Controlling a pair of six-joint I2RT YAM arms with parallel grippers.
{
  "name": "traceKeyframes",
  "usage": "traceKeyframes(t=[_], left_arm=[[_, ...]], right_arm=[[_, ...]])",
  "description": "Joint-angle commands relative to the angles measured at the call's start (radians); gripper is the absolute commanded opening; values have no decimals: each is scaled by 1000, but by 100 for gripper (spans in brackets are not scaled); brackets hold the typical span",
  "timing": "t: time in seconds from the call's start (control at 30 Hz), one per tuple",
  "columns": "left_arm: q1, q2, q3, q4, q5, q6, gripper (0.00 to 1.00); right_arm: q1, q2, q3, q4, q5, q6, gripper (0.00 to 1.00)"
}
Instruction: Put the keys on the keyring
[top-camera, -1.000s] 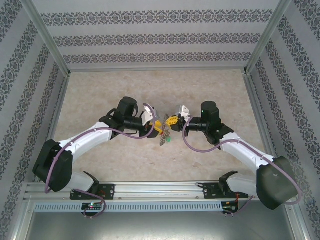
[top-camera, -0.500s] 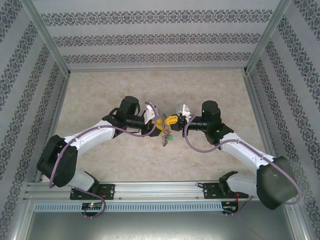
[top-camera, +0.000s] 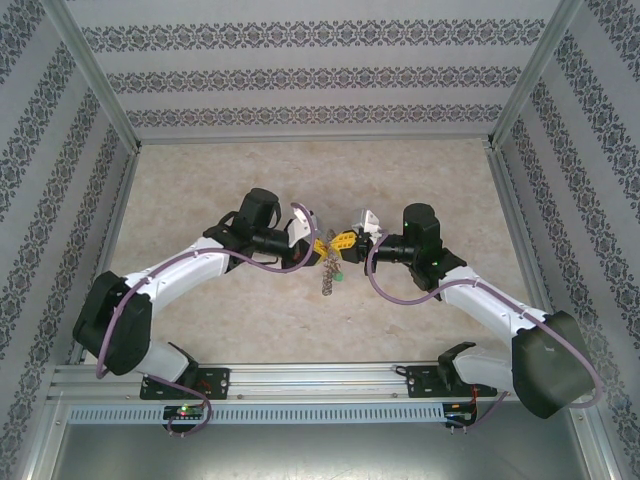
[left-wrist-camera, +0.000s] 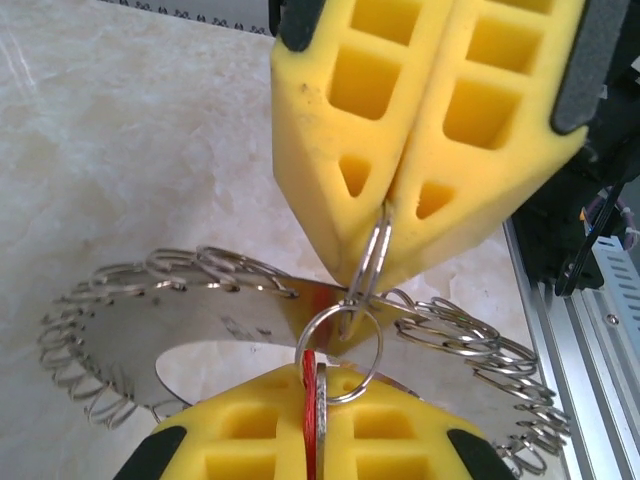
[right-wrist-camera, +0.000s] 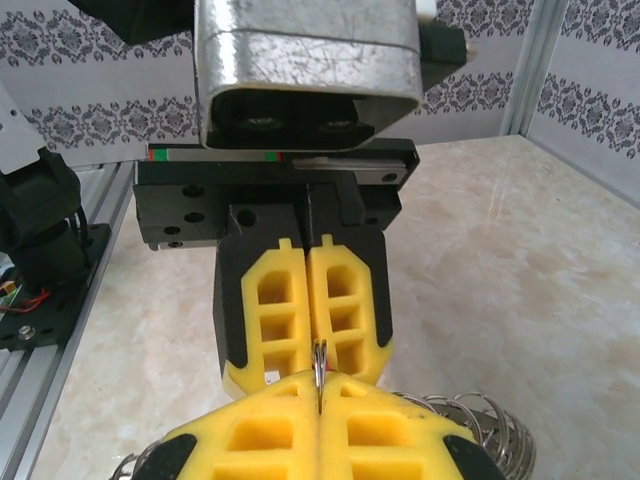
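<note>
In the left wrist view my left gripper (left-wrist-camera: 318, 378) is shut on a red-headed key (left-wrist-camera: 309, 405), which carries a small split ring (left-wrist-camera: 379, 352). Facing it from above, my right gripper (left-wrist-camera: 384, 212) is shut on a silvery link (left-wrist-camera: 372, 255) of the keyring (left-wrist-camera: 200, 322), a flat grey hoop fringed with links. The split ring touches that link. In the top view the left gripper (top-camera: 318, 246) and right gripper (top-camera: 343, 240) meet tip to tip above mid-table. The keyring (top-camera: 326, 280) hangs below them, a green tag (top-camera: 338, 275) beside it. The right wrist view has my right gripper (right-wrist-camera: 320, 398) pinching the thin link (right-wrist-camera: 320, 360).
The marble-patterned tabletop (top-camera: 200, 180) lies below both arms. Patterned walls (top-camera: 320, 80) enclose it on three sides. An aluminium rail (top-camera: 320, 378) with both arm bases runs along the near edge, and it is close on the right in the left wrist view (left-wrist-camera: 590, 340).
My left gripper has closed on the red key, having been partly open before. The left arm shifted slightly toward the right gripper. The right gripper kept its grip.
</note>
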Motion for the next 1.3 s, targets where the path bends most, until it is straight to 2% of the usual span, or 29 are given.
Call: traceKeyframes(t=[0.0, 0.43, 0.63, 0.8, 0.97, 1.07, 1.2, 1.27], left_arm=[[10, -50, 23, -63, -17, 34, 0], [17, -76, 76, -156, -99, 81, 0], [10, -64, 155, -300, -104, 145, 0], [4, -18, 249, -467, -49, 197, 2], [5, 69, 366, -602, 47, 139, 3], [6, 109, 415, -635, 50, 57, 6], [6, 111, 409, -611, 88, 2, 15], [8, 93, 388, -574, 123, -25, 24]], right_arm=[[-10, -2, -4, -9, -26, -34, 0], [5, 30, 47, -177, -32, -139, 0], [45, 52, 77, -272, 106, -215, 0], [71, 83, 99, -309, 159, -232, 0], [88, 114, 93, -265, 158, -214, 0], [84, 118, 84, -229, 159, -197, 0], [59, 113, 63, -155, 157, -143, 0], [51, 112, 57, -137, 171, -130, 0]])
